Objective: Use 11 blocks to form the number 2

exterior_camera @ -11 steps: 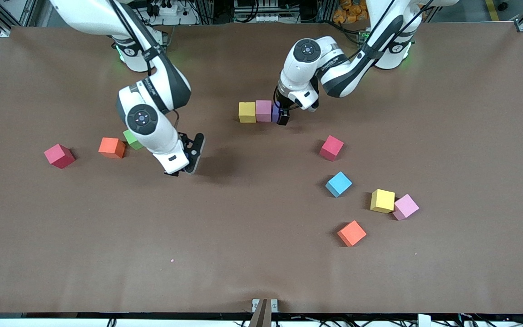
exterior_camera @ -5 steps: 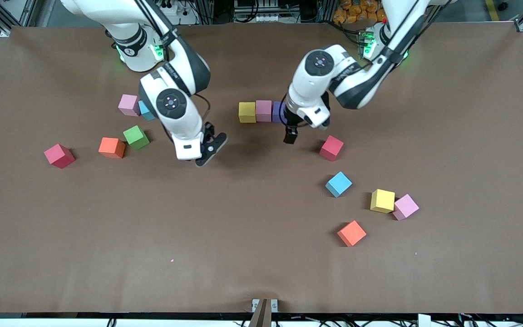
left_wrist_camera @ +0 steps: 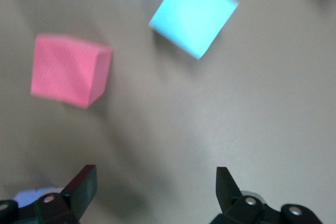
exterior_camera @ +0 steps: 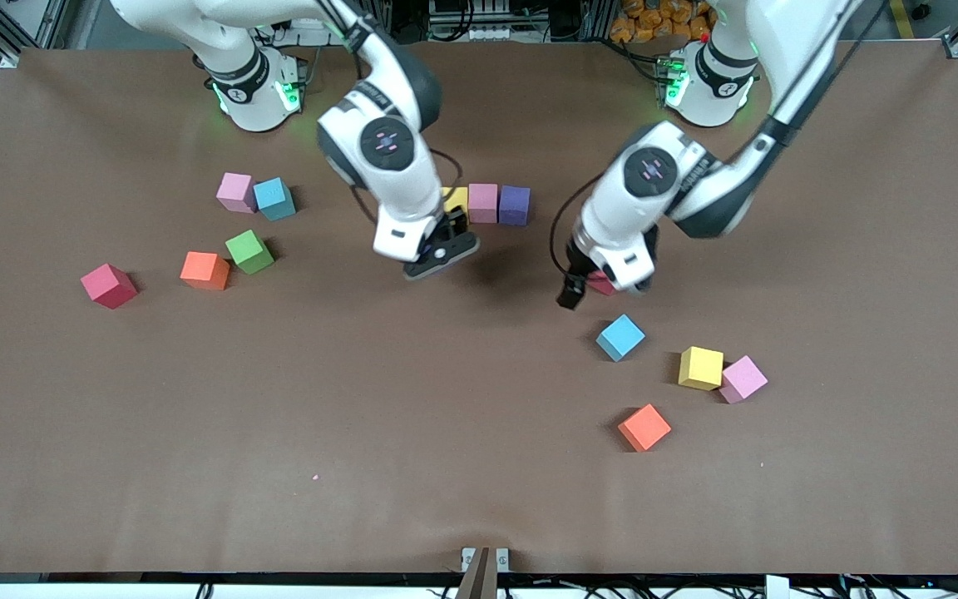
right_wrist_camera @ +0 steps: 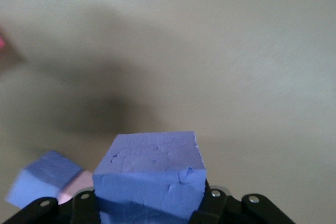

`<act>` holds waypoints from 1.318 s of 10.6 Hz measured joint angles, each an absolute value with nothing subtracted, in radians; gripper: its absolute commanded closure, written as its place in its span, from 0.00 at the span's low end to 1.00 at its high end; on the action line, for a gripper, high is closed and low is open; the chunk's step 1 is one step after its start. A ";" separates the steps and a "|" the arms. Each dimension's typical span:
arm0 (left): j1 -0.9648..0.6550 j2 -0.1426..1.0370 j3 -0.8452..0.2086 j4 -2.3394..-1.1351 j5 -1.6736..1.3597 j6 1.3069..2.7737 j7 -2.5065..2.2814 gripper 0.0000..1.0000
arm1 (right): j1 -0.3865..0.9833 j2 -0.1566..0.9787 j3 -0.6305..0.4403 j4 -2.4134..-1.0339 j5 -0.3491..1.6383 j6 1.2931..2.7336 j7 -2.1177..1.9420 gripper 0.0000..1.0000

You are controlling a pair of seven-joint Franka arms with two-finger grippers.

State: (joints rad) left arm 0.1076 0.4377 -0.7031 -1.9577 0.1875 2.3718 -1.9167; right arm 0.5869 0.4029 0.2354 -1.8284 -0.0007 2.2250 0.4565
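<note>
My right hand (exterior_camera: 443, 247) clamps a purple cube (right_wrist_camera: 149, 179) over the counter (exterior_camera: 446, 416), just by the started row (exterior_camera: 499, 204); lowered crooked, it knocks that row. My left hand (left_wrist_camera: 155, 195) hangs wide over the red cube (left_wrist_camera: 68, 69), and could nudge it.

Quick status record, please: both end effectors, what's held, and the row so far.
Right end effector: shut on held purple block, over the table next to the row's yellow block
Left end effector: open, empty, over the red block
Row: yellow block, pink block, placed purple block, side by side
Digit 2: only this row laid
</note>
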 measured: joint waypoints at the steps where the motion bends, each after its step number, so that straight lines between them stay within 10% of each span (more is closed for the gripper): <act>1: 0.134 0.473 -0.699 -1.889 0.188 2.306 -1.846 0.00 | 0.639 0.431 0.229 -1.810 -0.001 2.229 0.576 0.71; 14: -0.004 0.791 -0.429 -1.278 0.188 1.947 -1.312 0.00 | 0.861 0.724 0.146 -1.567 -0.051 2.262 1.021 0.71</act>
